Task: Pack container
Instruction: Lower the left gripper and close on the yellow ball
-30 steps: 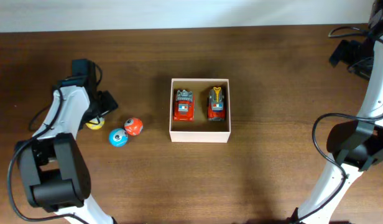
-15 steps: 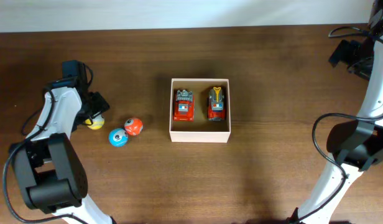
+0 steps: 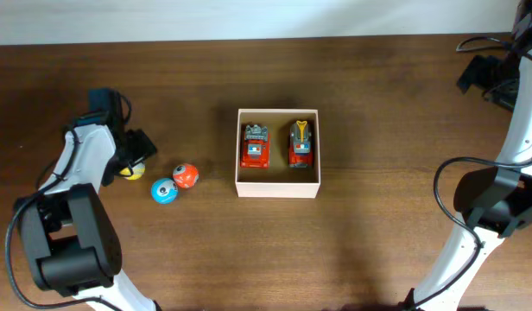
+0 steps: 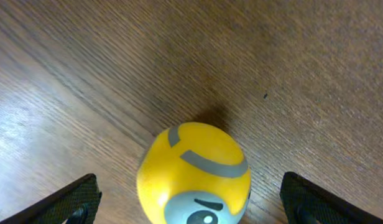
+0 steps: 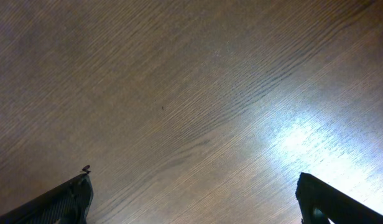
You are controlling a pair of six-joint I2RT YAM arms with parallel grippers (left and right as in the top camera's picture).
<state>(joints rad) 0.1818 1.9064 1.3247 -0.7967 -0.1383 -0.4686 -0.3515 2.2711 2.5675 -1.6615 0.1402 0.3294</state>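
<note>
The container, a shallow square box with white walls and a tan inside, sits mid-table and holds two red toy trucks side by side. A yellow ball with a grey eye lies left of it, close up in the left wrist view. My left gripper is open just above the yellow ball, its fingers wide on either side and not touching it. My right gripper is open and empty over bare wood at the far right.
A blue ball and an orange ball lie between the yellow ball and the container. The table's far edge meets a white wall at the top. Cables hang by the right arm.
My left arm has shifted only slightly. The balls, container and right arm have not moved.
</note>
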